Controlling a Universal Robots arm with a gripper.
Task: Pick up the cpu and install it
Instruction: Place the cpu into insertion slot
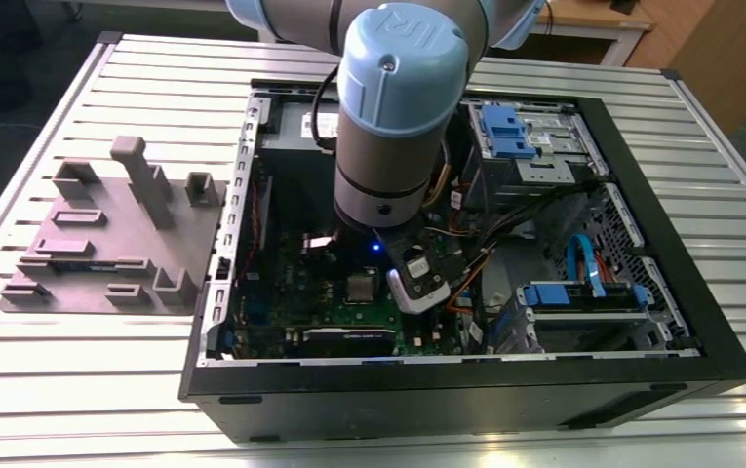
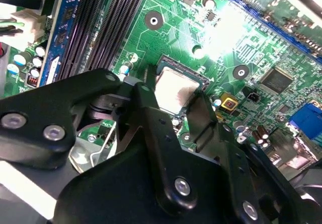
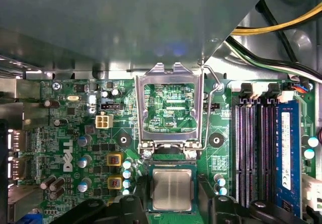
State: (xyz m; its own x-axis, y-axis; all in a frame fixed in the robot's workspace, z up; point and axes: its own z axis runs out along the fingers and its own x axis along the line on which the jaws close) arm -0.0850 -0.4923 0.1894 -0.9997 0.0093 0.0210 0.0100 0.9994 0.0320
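Observation:
The cpu (image 3: 172,189) is a small silvery square chip lying flat in the socket of the green motherboard (image 3: 65,133). My gripper (image 3: 172,206) hangs low over it, one black finger (image 3: 140,204) on each side and a narrow gap to the chip's edges, so it looks open. In the second wrist view the same chip (image 2: 171,89) shows between the fingers (image 2: 147,108). The exterior view has the gripper (image 1: 406,288) deep inside the open computer case, beside the cpu (image 1: 362,287). The socket's metal frame (image 3: 168,73) is flipped up and open beyond the chip.
The socket lever (image 3: 209,108) stands raised beside the frame. Memory slots (image 3: 254,148) and loose cables (image 3: 271,63) flank the socket. The black case wall (image 1: 659,195) rings the arm, with blue drive brackets (image 1: 581,295) inside. A grey fixture block (image 1: 112,234) sits on the slatted table.

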